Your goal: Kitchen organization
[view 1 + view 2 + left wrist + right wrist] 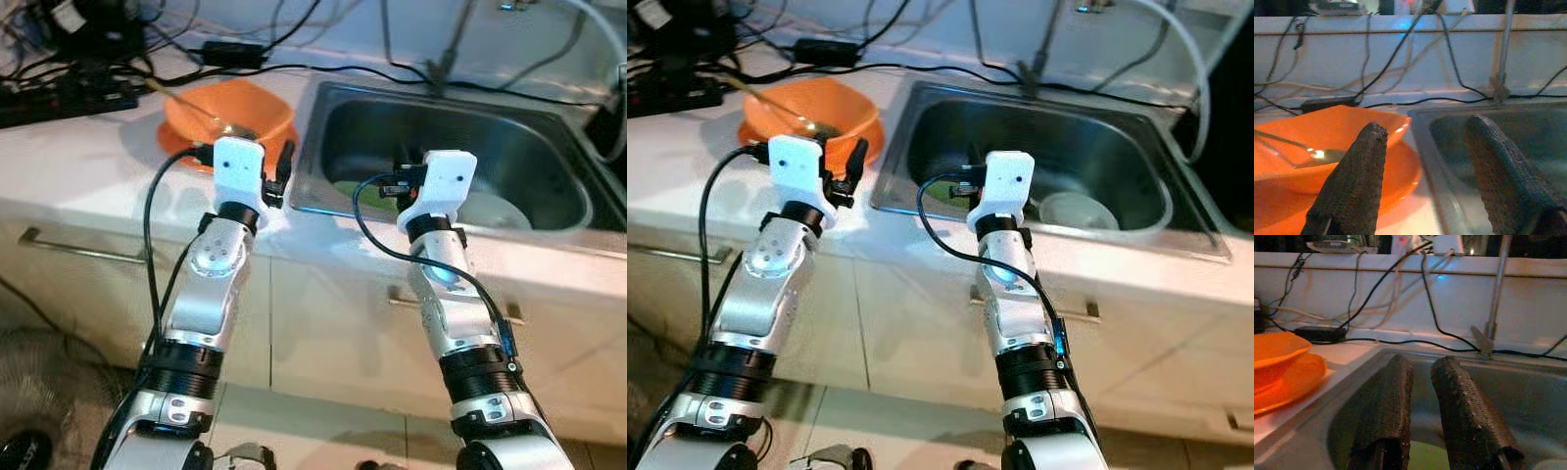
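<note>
Two silver arms reach forward over a white counter (88,166), each ending in a gripper of two black fingers. One orange bowl (230,113) sits on one orange plate (1396,183) on the counter, just left of the single steel sink (549,157). Inside the bowl lies one metal spoon (1308,155), its handle slanting up over the rim toward the back. In the sink basin lie two dishes: a white bowl (1076,211) toward the right, and a green item (351,192) near the front left wall, too hidden by the right arm to tell its shape. The left gripper (1425,171) hovers at the counter's front edge between the orange bowl and the sink rim, its fingers spread wide and holding nothing. The right gripper (1422,406) hangs over the front part of the basin above the green item, its fingers drawn narrow with only a slim gap between them, also empty. Several black cables (294,69) trail across the back of the counter, with a black power adapter (227,53) behind the orange bowl and more dark electrical gear at the far left corner. A thin tap pipe (1494,298) rises behind the sink against a white wall. Below the counter are pale cabinet fronts with a metal bar handle (83,251), and tiled floor.
</note>
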`<state>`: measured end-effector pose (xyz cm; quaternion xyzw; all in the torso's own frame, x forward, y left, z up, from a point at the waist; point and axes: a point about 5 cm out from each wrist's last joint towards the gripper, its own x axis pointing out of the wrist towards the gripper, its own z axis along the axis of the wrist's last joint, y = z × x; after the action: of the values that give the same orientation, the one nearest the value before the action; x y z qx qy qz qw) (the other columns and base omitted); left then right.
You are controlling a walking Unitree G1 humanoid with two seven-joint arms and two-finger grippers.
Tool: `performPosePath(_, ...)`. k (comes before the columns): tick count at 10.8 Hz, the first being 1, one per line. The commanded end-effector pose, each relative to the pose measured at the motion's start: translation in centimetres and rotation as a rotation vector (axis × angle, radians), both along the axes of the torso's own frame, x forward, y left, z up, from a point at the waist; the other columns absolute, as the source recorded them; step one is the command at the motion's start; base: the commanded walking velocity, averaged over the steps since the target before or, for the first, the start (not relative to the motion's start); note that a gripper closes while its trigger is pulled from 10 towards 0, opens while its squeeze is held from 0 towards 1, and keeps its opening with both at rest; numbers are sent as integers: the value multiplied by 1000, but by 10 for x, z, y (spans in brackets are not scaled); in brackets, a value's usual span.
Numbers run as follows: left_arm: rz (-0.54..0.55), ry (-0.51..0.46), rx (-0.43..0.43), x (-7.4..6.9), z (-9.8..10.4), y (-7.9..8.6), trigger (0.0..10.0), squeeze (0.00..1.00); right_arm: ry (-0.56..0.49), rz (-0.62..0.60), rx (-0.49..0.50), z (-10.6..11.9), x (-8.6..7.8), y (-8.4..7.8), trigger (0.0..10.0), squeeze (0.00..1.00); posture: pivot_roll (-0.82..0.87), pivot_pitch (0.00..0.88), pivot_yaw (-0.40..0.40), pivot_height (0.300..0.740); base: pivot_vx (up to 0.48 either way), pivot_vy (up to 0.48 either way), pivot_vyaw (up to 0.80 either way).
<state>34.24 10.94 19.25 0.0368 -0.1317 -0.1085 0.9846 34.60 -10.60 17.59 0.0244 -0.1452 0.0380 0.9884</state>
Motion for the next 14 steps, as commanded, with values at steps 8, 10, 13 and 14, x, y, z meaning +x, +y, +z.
performPosePath(8, 78, -40, 107, 15, 17, 5, 10000, 0, 26, -28, 8, -4, -1, -8, 10000, 0, 93, 91, -42, 740, 0, 0, 0)
performPosePath(10, 171, -15, 147, 28, 23, 18, 10000, 0, 29, -31, 9, -4, 0, -9, 10000, 0, 88, 94, -37, 740, 0, 0, 0)
performPosePath(13, 268, 36, 132, 38, 23, 33, 10000, 0, 31, -24, -2, -5, -2, -8, 10000, 0, 84, 100, -30, 740, 0, 0, 0)
performPosePath(14, 259, 37, 128, 39, 23, 32, 10000, 0, 35, -23, -2, -6, -2, -8, 10000, 0, 86, 101, -30, 740, 0, 0, 0)
